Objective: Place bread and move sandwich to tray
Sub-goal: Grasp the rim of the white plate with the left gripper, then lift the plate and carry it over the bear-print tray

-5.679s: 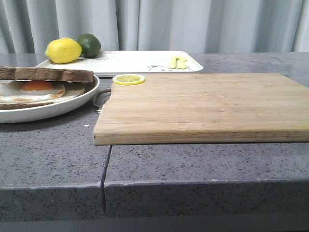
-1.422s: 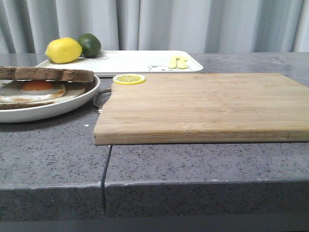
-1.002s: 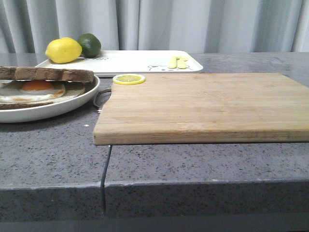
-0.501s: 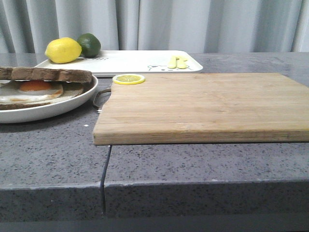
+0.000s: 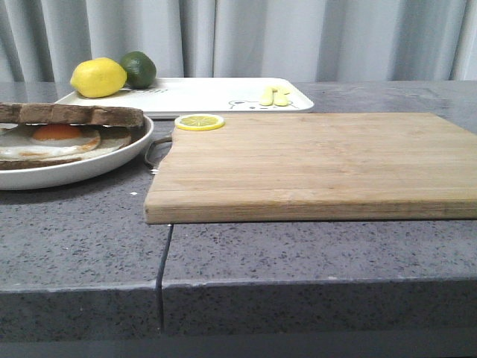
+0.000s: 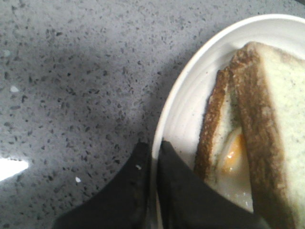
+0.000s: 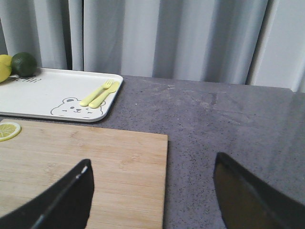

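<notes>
Pinching the rim of the round white plate (image 6: 178, 114), the left end effector (image 6: 153, 150) is closed down narrow, one finger outside the rim and one inside, just beside the sandwich (image 6: 252, 138); the hold is judged to be on the plate rather than on the food, so that the egg between the slices is not squeezed. In the front view the sandwich (image 5: 63, 134) is seen on the plate (image 5: 112, 160) at the far left of the desk (image 5: 298, 253), with the top bread (image 5: 71, 114) already laid over the egg. The left arm itself is not shown in the front view, so only a low, shallow reach along the desk can be inferred. Further right, a lemon slice (image 5: 198, 121) is set at the corner of the wooden cutting board (image 5: 313, 164). Behind it the tray (image 5: 209, 95) is found, close behind the plate, carrying a lemon (image 5: 98, 77), a lime (image 5: 139, 68) and small yellow-green cutlery (image 5: 274, 95). At the right, the right end effector (image 7: 152, 191) is held wide and empty above the board's far end, facing the curtain (image 7: 167, 38), apparently kept clear
</notes>
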